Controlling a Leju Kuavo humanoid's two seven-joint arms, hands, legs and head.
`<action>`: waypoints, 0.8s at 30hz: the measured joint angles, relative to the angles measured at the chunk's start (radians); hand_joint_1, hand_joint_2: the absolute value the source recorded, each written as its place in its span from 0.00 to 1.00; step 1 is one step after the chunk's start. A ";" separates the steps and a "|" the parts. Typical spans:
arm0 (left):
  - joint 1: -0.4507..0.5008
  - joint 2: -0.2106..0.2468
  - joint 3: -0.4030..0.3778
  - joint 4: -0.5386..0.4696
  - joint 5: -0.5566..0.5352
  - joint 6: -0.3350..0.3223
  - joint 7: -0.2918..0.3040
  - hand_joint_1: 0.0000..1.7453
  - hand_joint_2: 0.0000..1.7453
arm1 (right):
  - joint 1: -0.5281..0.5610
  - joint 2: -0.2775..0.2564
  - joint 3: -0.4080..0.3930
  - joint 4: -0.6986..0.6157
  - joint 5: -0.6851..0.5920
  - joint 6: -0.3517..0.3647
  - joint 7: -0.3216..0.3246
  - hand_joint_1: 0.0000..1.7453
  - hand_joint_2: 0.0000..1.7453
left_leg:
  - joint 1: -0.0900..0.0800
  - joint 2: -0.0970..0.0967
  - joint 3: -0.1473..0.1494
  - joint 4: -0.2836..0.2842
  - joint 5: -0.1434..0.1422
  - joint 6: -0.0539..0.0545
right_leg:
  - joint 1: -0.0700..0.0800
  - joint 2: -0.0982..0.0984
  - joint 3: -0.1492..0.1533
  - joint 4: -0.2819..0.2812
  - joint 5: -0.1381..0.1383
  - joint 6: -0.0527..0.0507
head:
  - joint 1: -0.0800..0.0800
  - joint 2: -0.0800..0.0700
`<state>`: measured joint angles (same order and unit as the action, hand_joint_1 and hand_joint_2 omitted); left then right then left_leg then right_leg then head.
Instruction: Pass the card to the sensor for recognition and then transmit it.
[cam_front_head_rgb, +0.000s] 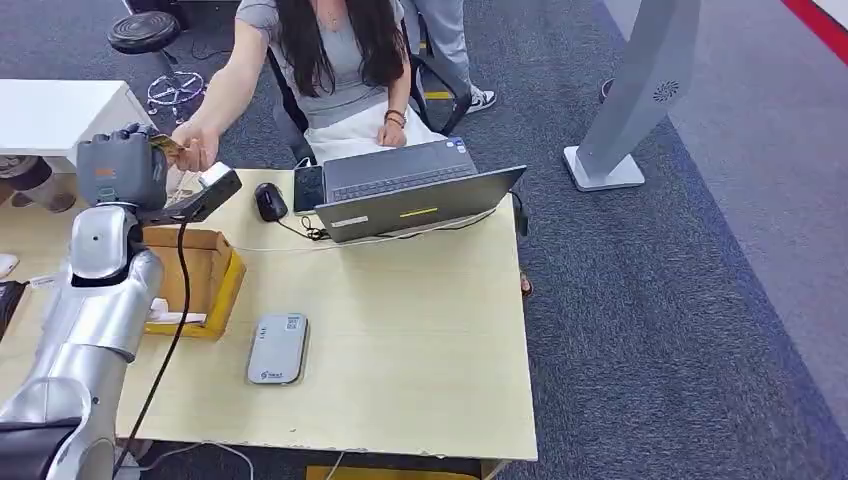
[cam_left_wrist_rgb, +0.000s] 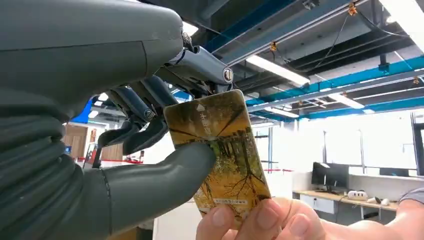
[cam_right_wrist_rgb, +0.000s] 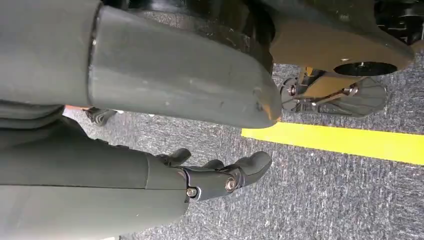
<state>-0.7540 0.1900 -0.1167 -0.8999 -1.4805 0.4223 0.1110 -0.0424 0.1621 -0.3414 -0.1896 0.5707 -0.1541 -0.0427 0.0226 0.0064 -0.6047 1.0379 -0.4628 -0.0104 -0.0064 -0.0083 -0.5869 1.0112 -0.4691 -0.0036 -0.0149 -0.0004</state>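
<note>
My left hand (cam_front_head_rgb: 122, 167) is raised over the far left of the table and pinches a golden-brown card (cam_left_wrist_rgb: 220, 150) between thumb and fingers (cam_left_wrist_rgb: 150, 125). A seated person's hand (cam_front_head_rgb: 197, 148) reaches across and grips the card's other end; the person's fingertips (cam_left_wrist_rgb: 260, 220) touch its edge in the left wrist view. The card (cam_front_head_rgb: 166, 145) shows as a small tan sliver between both hands. A grey card sensor (cam_front_head_rgb: 277, 348) lies flat on the table nearer to me. My right hand (cam_right_wrist_rgb: 215, 175) hangs over the carpet with its fingers apart, holding nothing.
A cardboard box (cam_front_head_rgb: 200, 280) sits just right of my left arm. A laptop (cam_front_head_rgb: 410, 195), a mouse (cam_front_head_rgb: 270, 201) and a black phone (cam_front_head_rgb: 205, 192) lie at the table's far side. A white stand (cam_front_head_rgb: 630, 100) rises on the carpet at the right.
</note>
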 joint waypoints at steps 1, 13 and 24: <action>0.000 0.000 0.000 0.001 0.000 0.000 0.000 0.00 1.00 | 0.000 0.000 0.000 0.000 0.000 0.000 0.000 0.00 0.00 | 0.000 0.000 0.000 0.000 0.000 0.000 | 0.000 0.000 0.000 0.000 0.000 0.000 | 0.000 0.000; 0.031 -0.001 0.022 0.004 0.008 0.014 0.001 0.00 1.00 | 0.000 0.000 0.000 0.000 0.006 -0.002 -0.002 0.00 0.00 | 0.000 0.000 0.000 0.000 0.000 0.000 | 0.000 0.000 0.000 0.000 0.000 0.000 | 0.000 0.000; 0.247 -0.042 0.040 -0.218 0.101 0.077 -0.100 0.00 1.00 | 0.002 0.000 -0.009 0.000 -0.006 -0.013 -0.005 0.00 0.00 | 0.000 0.000 0.000 0.000 -0.002 0.000 | 0.000 0.001 0.000 0.000 -0.001 0.001 | 0.000 0.000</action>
<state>-0.5073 0.1480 -0.0767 -1.1174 -1.3791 0.4990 0.0108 -0.0402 0.1625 -0.3506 -0.1892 0.5646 -0.1675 -0.0477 0.0221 0.0068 -0.6048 1.0379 -0.4645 -0.0102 -0.0068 -0.0077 -0.5868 1.0108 -0.4702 -0.0027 -0.0153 -0.0004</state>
